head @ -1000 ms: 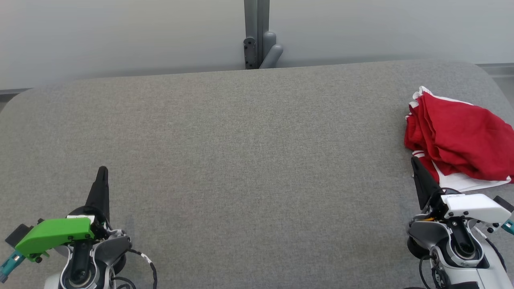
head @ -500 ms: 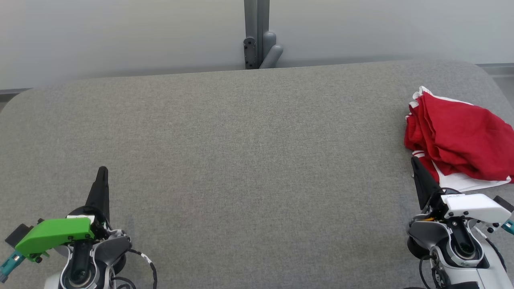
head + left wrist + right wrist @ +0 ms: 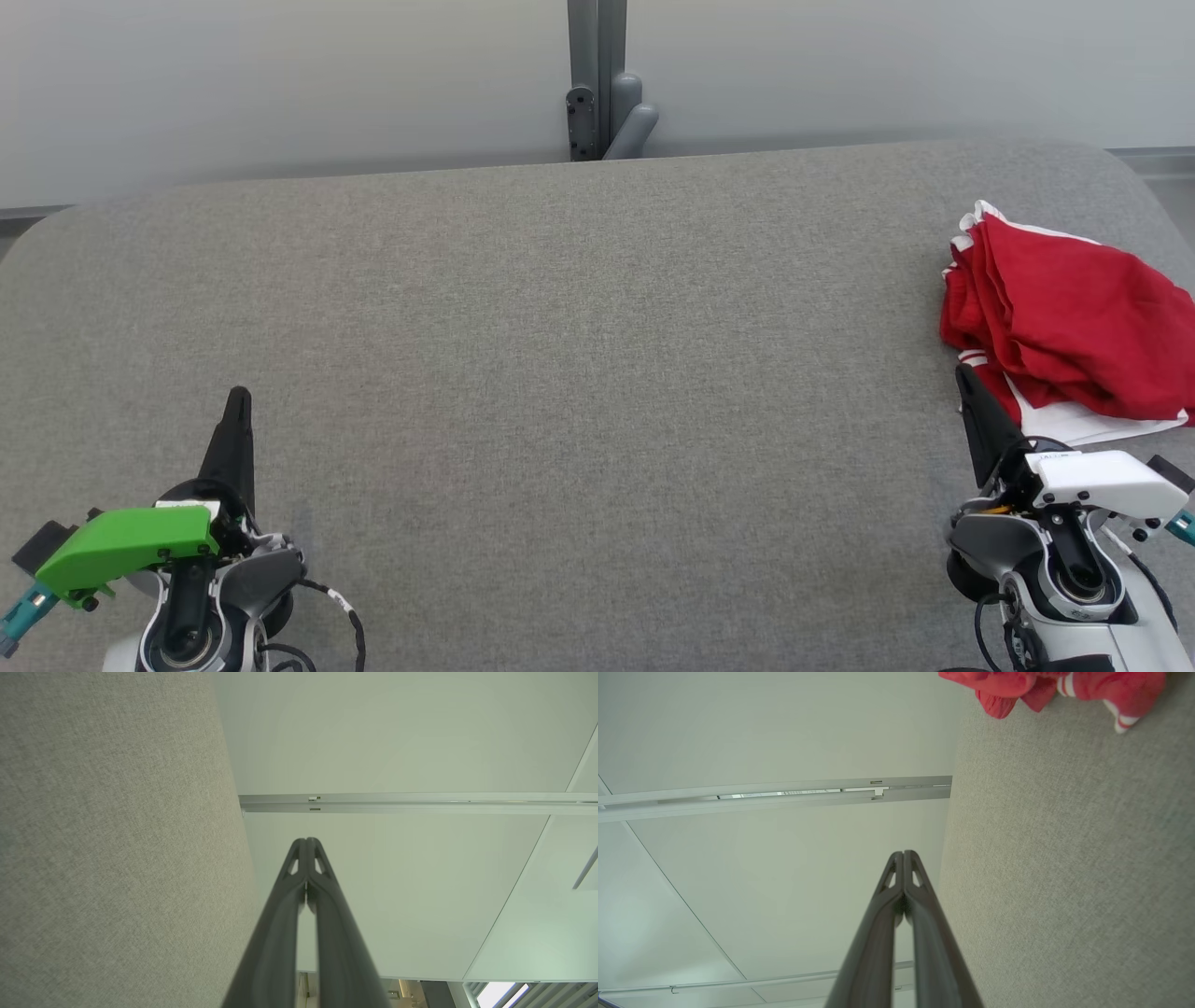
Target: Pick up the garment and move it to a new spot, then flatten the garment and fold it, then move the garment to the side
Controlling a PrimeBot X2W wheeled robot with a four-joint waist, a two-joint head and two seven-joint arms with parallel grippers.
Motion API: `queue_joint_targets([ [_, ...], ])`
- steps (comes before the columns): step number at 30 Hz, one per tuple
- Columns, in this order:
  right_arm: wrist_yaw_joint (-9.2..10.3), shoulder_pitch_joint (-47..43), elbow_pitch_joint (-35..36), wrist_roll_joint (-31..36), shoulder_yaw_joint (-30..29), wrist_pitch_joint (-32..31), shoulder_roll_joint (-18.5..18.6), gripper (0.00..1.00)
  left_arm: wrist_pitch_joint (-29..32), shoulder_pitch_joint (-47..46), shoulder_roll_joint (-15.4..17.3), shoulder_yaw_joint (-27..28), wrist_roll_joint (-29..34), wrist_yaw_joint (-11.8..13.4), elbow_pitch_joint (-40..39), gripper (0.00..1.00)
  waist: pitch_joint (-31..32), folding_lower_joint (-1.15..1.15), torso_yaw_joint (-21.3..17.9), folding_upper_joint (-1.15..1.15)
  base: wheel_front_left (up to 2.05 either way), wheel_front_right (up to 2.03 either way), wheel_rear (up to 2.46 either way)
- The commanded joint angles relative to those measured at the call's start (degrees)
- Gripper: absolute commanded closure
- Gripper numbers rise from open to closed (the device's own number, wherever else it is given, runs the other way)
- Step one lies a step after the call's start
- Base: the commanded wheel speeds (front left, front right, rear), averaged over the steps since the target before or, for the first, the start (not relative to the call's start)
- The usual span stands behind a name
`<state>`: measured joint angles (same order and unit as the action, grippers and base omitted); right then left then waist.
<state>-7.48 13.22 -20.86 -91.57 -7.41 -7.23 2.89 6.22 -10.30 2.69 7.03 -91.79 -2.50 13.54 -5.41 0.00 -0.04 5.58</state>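
You've got the red garment [image 3: 1064,327] at 3 o'clock in the head view, on the right end of the grey fabric bench [image 3: 579,373]. It's a rumpled heap with layered folds on its left edge and white trim along the near side.

The left gripper [image 3: 238,397] sits at 8 o'clock, tip pointing to 12. Its jaws are together with nothing in them, well apart from the garment.

The right gripper [image 3: 963,373] is at 4 o'clock, jaws together and empty. The tip sits right at the garment's near-left corner; can't tell if it touches.

In the left wrist view the left gripper [image 3: 306,841] is closed tip to tip, with the bench [image 3: 117,835] at 9 o'clock.

In the right wrist view the right gripper [image 3: 903,853] has its jaws pressed together. The garment [image 3: 1045,686] is at 1 o'clock, clear of the tips.

A grey post [image 3: 597,79] stands at 12 o'clock behind the bench.
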Motion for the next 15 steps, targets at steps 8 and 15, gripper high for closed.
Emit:
queue_joint_targets([
  [8,-0.02,0.2,0.2,-0.3,0.0,0.0,0.4,1.00,0.1,-0.7,0.4,0.0,-0.1,-0.2,0.0,1.00,0.0,0.00,0.0,0.00,0.00,0.00,0.00],
  [15,-0.02,0.2,0.2,-0.3,0.1,0.1,0.4,1.00,0.1,-0.7,0.4,0.0,-0.1,-0.2,0.0,1.00,0.0,0.00,0.0,0.00,0.00,0.00,0.00],
])
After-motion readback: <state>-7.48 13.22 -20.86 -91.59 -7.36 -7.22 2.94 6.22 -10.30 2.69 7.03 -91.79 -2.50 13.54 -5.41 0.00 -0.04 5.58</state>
